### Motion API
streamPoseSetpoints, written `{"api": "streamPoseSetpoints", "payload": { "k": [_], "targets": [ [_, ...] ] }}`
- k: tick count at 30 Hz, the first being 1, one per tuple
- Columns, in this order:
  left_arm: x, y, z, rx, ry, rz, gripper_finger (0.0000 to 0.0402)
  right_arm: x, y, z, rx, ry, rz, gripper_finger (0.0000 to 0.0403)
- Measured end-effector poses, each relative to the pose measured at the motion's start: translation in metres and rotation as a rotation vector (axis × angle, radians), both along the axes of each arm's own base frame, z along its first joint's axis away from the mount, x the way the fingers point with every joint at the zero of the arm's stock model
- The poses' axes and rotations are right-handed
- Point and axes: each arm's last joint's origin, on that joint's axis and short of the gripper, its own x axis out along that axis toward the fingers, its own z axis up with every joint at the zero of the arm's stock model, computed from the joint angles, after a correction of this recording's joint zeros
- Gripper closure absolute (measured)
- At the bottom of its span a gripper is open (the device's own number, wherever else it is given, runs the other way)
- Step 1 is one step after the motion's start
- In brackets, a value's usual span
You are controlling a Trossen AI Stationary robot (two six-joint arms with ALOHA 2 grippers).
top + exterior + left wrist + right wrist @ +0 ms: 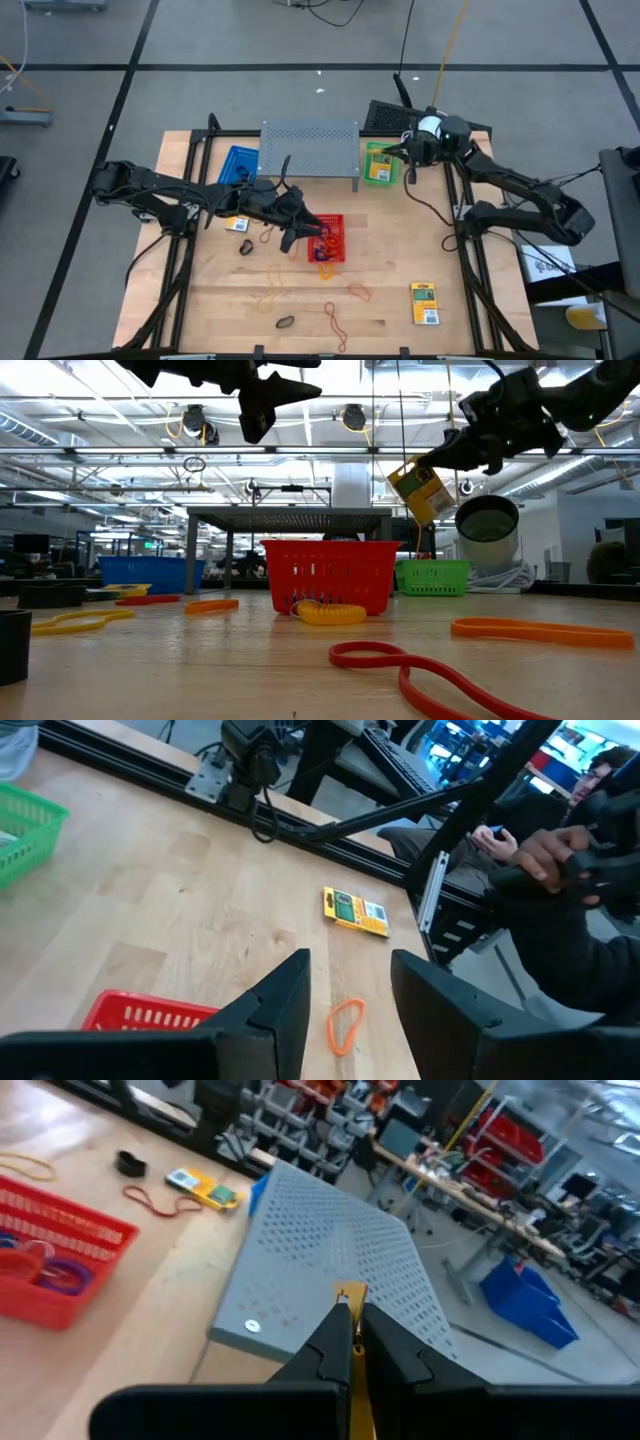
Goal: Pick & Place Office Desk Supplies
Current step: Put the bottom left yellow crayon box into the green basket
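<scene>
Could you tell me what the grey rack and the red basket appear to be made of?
The grey rack looks like matte painted sheet metal: a flat top punched with regular holes. The red basket looks like moulded plastic, judging by its uniform glossy mesh walls, though coated wire can't be excluded.

I see person point(560, 920) cut off at left wrist view's 3 o'clock edge; packet point(352, 1350) mostly hidden between right gripper's point(352, 1330) fingers.

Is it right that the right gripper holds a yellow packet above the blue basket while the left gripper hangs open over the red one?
Not quite: the right gripper holds the yellow packet above the green basket, not the blue one, as the high view shows. The left gripper does hang open over the red basket.
</scene>
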Motion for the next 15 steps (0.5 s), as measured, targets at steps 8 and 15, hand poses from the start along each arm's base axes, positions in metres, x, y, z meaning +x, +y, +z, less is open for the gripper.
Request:
{"api": "streamPoseSetpoints", "payload": {
  "k": [8, 15],
  "targets": [
    [0.000, 0.005, 0.000, 0.005, -0.001, 0.019, 0.0252, -0.001, -0.011, -0.021, 0.053, -0.033, 0.004, 0.0402],
    [0.001, 0.010, 0.000, 0.002, -0.001, 0.036, 0.0252, 0.004, -0.021, -0.030, 0.103, -0.051, -0.015, 0.0401]
  ]
}}
